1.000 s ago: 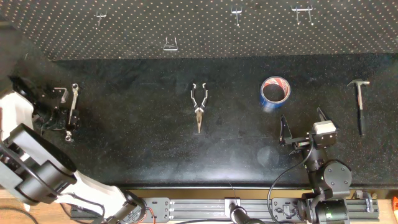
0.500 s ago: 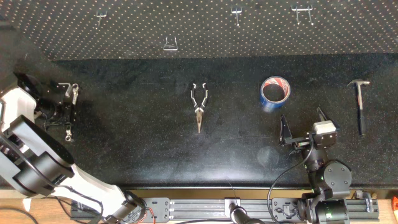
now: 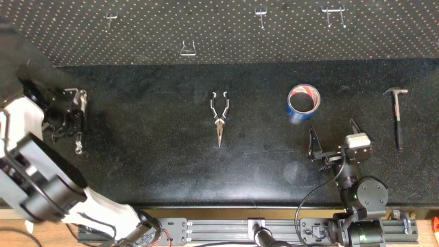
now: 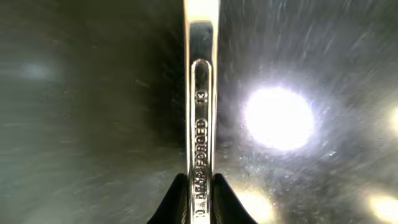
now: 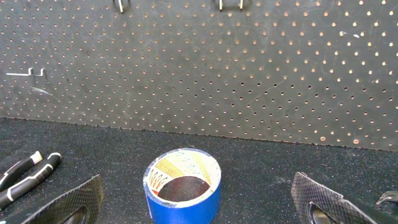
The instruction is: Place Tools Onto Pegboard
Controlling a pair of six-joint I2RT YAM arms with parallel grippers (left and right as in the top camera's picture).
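So the wrench (image 4: 200,124) is shiny silver with a stamped, recessed shaft, pinched tight in the left gripper (image 4: 200,208) at the far left of the black speckled worktop (image 3: 158,151). Right gripper (image 3: 334,140) sits spread apart by the blue tape roll (image 5: 182,185), facing the dark pegboard (image 5: 249,74).

A black, finely speckled mat (image 3: 158,158) covered the work surface. A silver slotted metal rail (image 3: 206,225) ran along the mat's near edge. A strip of light brown wood (image 3: 8,218) showed at the near left corner. A round white glare of light (image 4: 278,118) lay on the mat.
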